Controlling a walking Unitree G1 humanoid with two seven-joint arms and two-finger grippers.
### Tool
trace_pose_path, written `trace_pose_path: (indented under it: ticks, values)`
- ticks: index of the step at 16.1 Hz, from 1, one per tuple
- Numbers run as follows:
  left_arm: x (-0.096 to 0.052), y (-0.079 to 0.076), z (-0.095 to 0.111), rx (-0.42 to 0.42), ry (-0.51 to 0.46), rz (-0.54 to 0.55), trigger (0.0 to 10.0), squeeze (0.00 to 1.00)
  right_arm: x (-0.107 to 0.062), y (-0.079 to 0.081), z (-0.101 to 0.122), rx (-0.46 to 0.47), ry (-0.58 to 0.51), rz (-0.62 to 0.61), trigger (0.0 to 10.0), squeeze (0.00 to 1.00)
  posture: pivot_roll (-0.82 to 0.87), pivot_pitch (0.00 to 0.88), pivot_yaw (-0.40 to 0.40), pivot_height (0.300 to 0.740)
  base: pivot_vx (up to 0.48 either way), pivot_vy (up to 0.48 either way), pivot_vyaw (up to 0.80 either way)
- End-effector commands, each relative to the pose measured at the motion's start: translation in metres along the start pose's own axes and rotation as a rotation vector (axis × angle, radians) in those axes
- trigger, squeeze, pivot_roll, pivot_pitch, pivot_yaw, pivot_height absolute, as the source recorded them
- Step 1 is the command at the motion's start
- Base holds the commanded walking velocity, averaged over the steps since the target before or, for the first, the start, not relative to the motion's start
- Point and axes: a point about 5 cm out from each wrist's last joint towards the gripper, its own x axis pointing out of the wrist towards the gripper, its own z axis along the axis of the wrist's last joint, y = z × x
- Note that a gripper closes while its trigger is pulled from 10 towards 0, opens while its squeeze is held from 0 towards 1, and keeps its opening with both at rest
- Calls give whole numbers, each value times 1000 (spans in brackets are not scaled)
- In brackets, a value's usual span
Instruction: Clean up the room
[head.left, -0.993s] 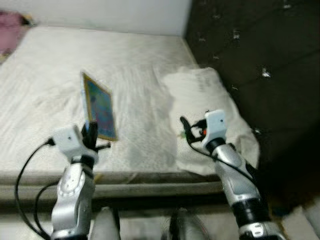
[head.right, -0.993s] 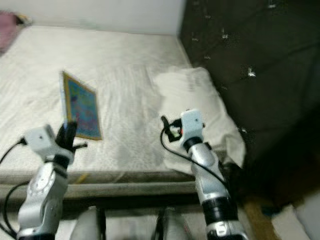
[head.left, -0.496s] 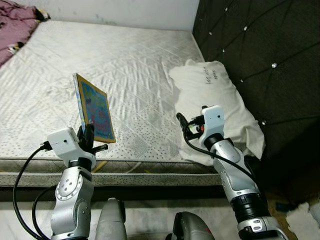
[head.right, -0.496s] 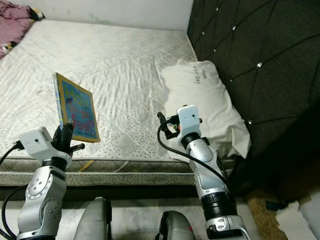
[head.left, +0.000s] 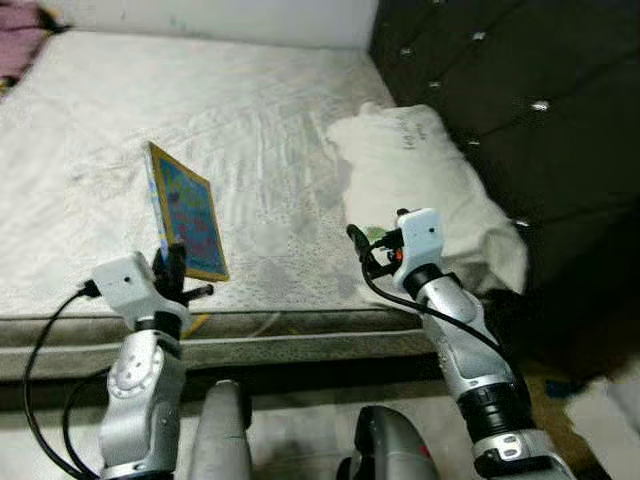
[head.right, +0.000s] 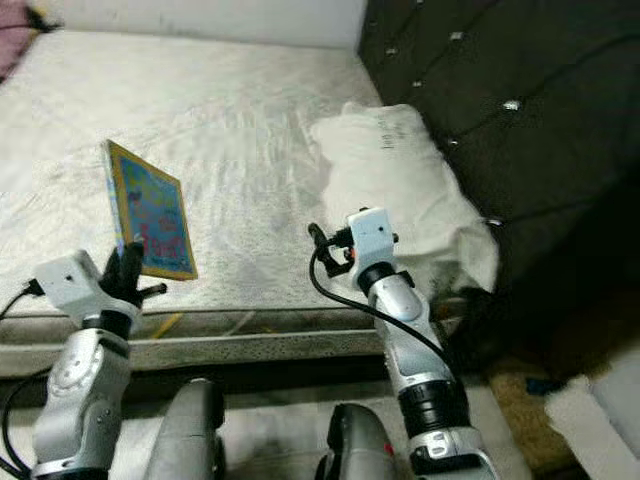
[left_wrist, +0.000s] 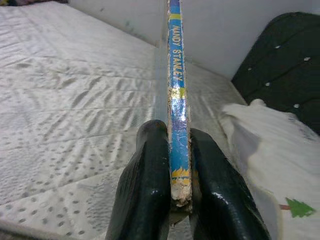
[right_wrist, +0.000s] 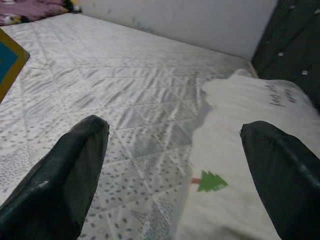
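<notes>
Blue-spined and thin, the book (head.left: 186, 211) stands upright on its long axis, its lower corner clenched by the left gripper (left_wrist: 172, 187) above the mattress (head.left: 260, 150) edge; the right gripper (right_wrist: 175, 165), fingers spread and empty, hovers nearer the white pillow (head.left: 420, 175).

You face a bed with a bare quilted mattress (head.left: 250, 140), pale grey-white with a stitched diamond pattern and dotted edging along its near side. A white pillow (head.left: 430, 190) lies at the mattress's right end, against a dark tufted headboard (head.left: 500, 90) studded with buttons. Behind the bed runs a plain white wall (head.left: 230, 15). At the far left corner you see a bit of purple fabric (head.left: 18, 45). Pale floor (head.right: 600, 410) shows at lower right.
</notes>
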Motion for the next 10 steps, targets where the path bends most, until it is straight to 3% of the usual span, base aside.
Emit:
trace_pose_path:
  ticks: [1,10]
  values:
    - [2,-8,11,-7,-57,-42,10000,0,1,-4,2,-11,-4,-6,10000,0,50,71,-78,629,480,0,0]
    - [6,-14,13,-21,-71,-76,10000,0,4,-2,2,-20,-8,-2,10000,0,52,81,-77,629,442,0,0]
